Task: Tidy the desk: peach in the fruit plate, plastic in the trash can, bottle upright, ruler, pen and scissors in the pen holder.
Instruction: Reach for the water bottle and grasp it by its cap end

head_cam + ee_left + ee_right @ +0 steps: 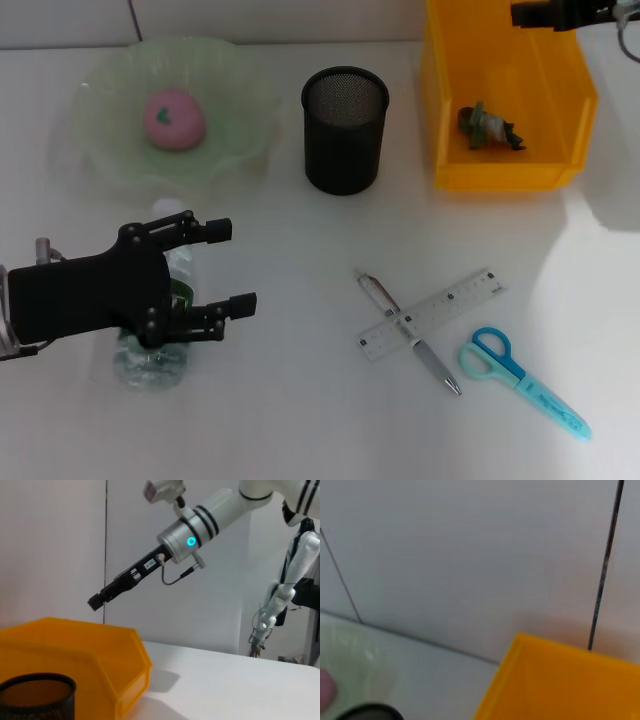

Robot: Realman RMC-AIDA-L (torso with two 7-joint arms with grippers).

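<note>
While peach [175, 119] sits plated and plastic [486, 127] binned, left end effector [222, 268] hovers above bottle [160, 340], fingers spread, unclenched; bottle still lies flat.

Head camera looks down; both wrist cameras share the yellow bin [75, 650].

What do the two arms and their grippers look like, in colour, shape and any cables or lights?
The left gripper is matte black, with a blocky body and slim fingers ending in rectangular pads. The right gripper is also black and narrow, on a white and silver arm with black rings, a glowing cyan dot and a thin grey cable looping beside the wrist.
</note>
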